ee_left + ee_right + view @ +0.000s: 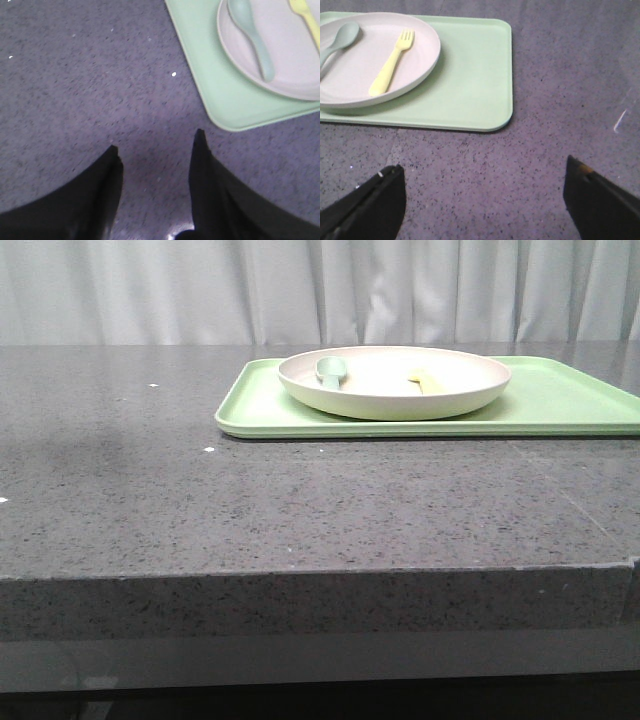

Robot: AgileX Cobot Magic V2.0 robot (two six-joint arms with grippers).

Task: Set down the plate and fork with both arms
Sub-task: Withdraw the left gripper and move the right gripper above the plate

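The cream-beige plate [395,381] sits on a light-green tray [560,400] at the far right of the counter. The pale-yellow fork [430,382] lies in the plate, next to a grey-green spoon [330,372]. In the left wrist view, the plate [285,55], fork [307,20] and spoon [252,35] show beyond my left gripper [157,140], which is open and empty over bare counter. In the right wrist view, my right gripper [485,167] is wide open and empty, short of the tray [475,75], plate [355,65] and fork [392,62]. Neither gripper shows in the front view.
The dark speckled stone counter [250,510] stretches to the left and front of the tray, with its front edge near the camera. White curtains [320,290] hang behind. A seam or chip [630,562] marks the counter's right front edge.
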